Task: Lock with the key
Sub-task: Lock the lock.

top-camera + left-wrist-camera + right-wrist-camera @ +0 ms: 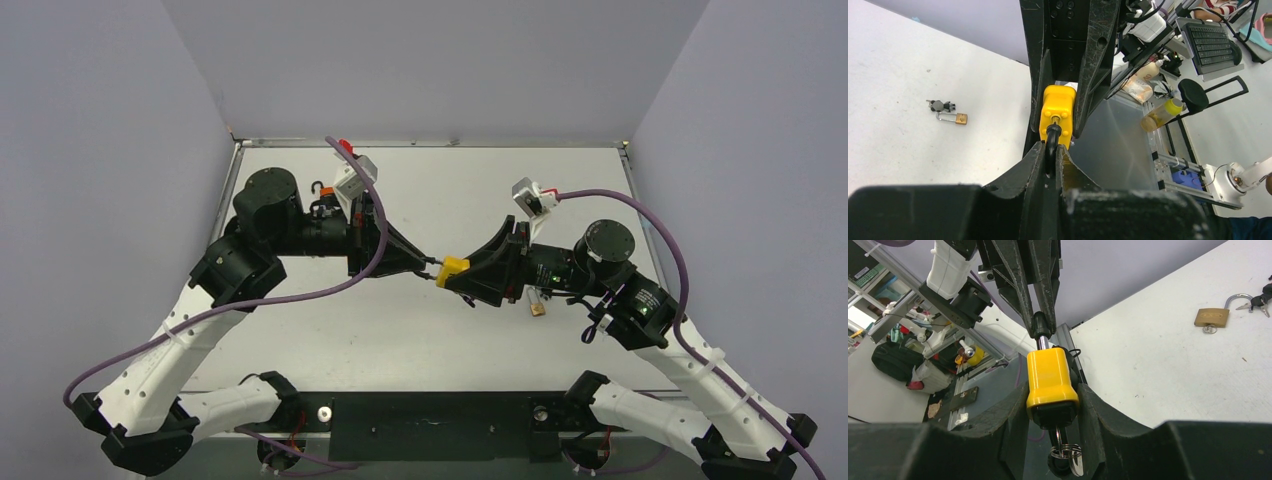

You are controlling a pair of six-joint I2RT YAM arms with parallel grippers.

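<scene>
A yellow padlock is held in the air between both arms over the table's middle. My right gripper is shut on its yellow body; a key with a ring hangs from the lock's underside between the fingers. My left gripper is shut on the lock's black shackle, with the yellow body just beyond its fingertips. In the top view the left gripper meets the right gripper at the lock.
A small brass padlock with keys lies on the white table beside the right arm; it also shows in the left wrist view and the right wrist view. A small orange padlock with a black shackle lies behind the left arm.
</scene>
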